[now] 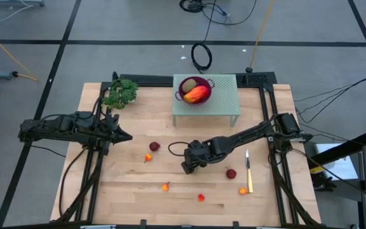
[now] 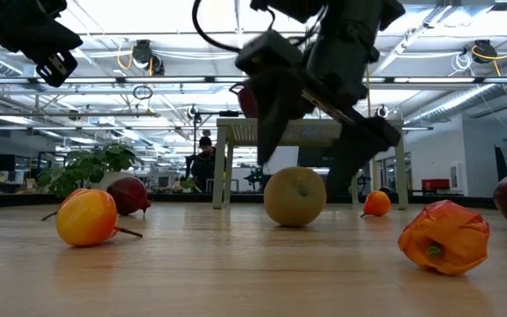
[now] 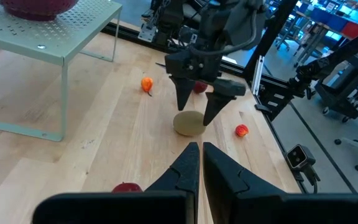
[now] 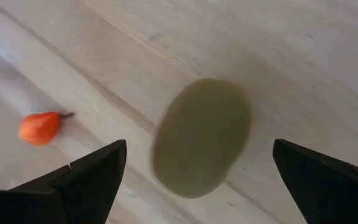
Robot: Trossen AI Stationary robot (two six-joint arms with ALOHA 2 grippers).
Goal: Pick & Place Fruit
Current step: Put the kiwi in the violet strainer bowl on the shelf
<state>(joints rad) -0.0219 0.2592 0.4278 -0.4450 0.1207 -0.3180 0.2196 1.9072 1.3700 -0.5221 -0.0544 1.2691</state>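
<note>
Both right gripper [image 4: 197, 171] jaws wide, straddling the kiwi [image 4: 202, 135] from above.

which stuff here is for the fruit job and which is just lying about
Job:
brown-green kiwi oval under the open right gripper
small dark red balls
tiny orange fruits
orange-red oval in the purple bowl

Lying about:
leafy green sprig
yellow-handled knife
shut left gripper, waiting
</note>
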